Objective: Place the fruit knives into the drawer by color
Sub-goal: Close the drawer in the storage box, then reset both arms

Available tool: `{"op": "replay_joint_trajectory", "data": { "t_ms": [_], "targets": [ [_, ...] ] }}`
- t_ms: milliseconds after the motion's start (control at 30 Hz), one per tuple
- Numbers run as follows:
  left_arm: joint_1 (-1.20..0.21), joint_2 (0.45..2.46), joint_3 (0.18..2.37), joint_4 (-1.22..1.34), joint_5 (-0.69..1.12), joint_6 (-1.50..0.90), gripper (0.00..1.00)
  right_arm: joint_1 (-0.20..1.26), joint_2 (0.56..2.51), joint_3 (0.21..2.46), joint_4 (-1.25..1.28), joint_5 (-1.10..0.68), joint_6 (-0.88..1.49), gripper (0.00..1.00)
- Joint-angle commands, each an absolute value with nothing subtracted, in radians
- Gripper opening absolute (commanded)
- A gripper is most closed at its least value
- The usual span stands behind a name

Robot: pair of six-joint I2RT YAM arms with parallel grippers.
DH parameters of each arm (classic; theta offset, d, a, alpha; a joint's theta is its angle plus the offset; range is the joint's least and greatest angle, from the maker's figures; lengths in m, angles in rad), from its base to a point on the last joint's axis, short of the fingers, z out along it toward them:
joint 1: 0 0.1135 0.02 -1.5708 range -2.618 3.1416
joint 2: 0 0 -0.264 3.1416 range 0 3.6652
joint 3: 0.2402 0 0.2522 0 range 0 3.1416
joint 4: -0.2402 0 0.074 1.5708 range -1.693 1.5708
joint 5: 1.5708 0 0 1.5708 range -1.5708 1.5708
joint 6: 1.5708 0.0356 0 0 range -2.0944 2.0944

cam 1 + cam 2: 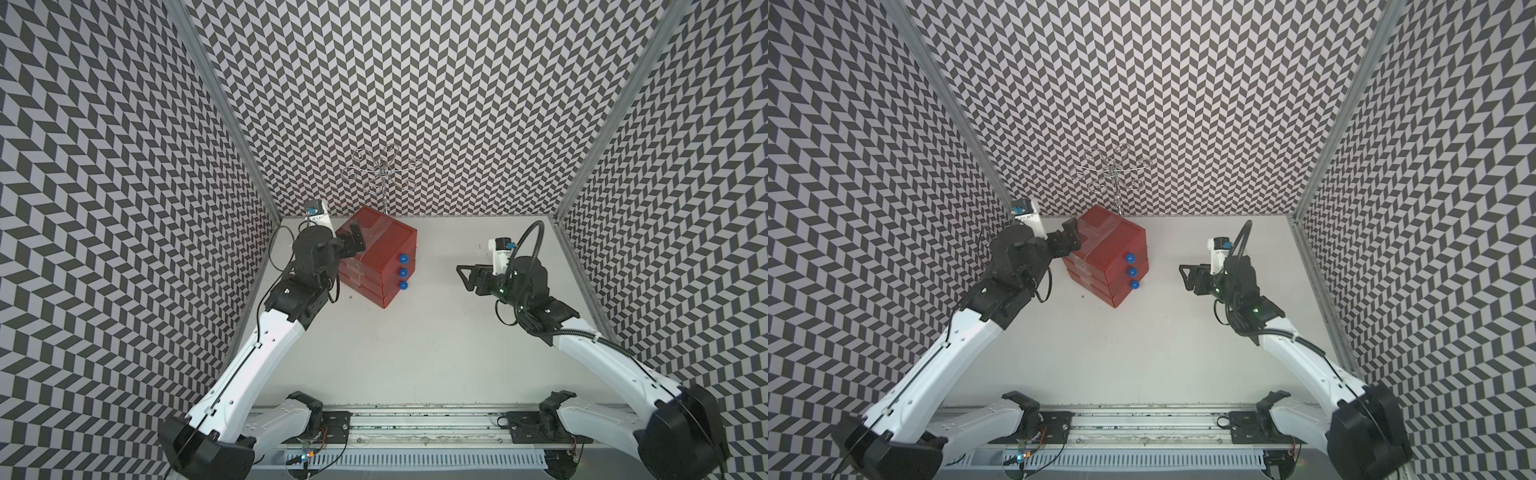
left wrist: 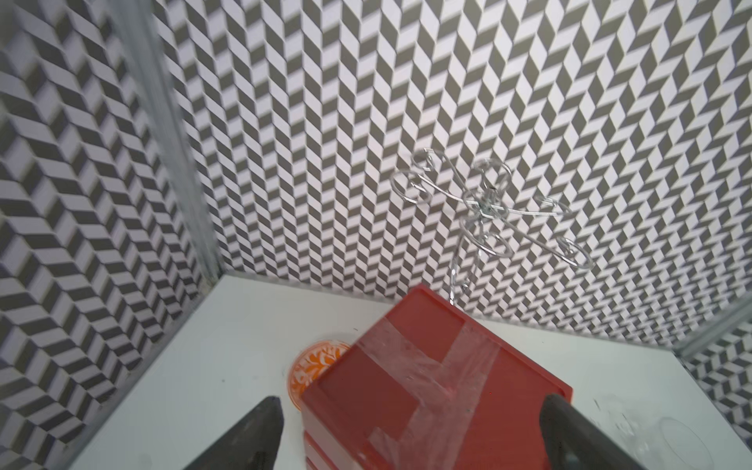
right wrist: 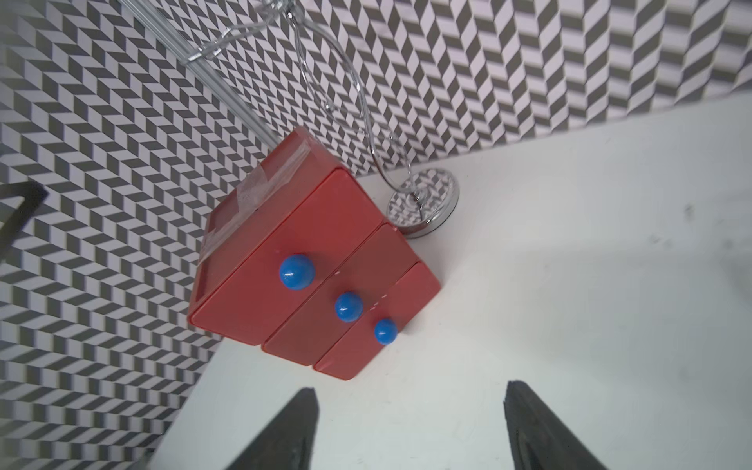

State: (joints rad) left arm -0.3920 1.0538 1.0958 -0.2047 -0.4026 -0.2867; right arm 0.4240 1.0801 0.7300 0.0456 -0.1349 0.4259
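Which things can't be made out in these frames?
- Fruit knives: none in any view; the drawer fronts are all shut, so the contents are hidden.
- Orange patterned disc: left wrist view, partly behind the drawer.
- Clear cup: left wrist view, faint, cut off by the frame edge.

Items in view: one red drawer cabinet (image 1: 376,259) of three stacked drawers with three blue knobs (image 1: 402,272), one chrome wire stand (image 1: 382,174), one orange patterned disc (image 2: 315,366), one clear cup (image 2: 671,443), and two grippers, namely left gripper (image 2: 411,401) and right gripper (image 3: 410,388).
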Motion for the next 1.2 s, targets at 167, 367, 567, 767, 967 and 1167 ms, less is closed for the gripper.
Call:
{"op": "replay_joint_trajectory", "data": {
  "t_ms": [167, 367, 567, 767, 967, 1167],
  "targets": [
    [-0.363, 0.899, 0.671, 0.180, -0.630, -0.241, 1.00, 0.422, 0.810, 0.478, 0.231, 0.314, 0.299, 0.99],
    [-0.307, 0.887, 0.493, 0.366, -0.742, -0.274, 1.00, 0.419, 0.723, 0.347, 0.288, 0.507, 0.250, 0.99],
    [-0.175, 0.922, 0.383, 0.507, -0.696, -0.275, 1.00, 0.417, 0.710, 0.272, 0.340, 0.635, 0.242, 0.99],
    [-0.106, 1.020, 0.269, 0.750, -0.608, -0.249, 1.00, 0.411, 0.739, 0.184, 0.448, 0.714, 0.187, 0.99],
    [-0.105, 1.190, 0.241, 0.911, -0.513, -0.149, 1.00, 0.368, 0.739, 0.130, 0.567, 0.664, 0.142, 0.99],
    [-0.105, 1.310, 0.181, 1.155, -0.462, -0.080, 1.00, 0.313, 0.807, 0.097, 0.699, 0.596, 0.122, 0.99]
  ]
}}
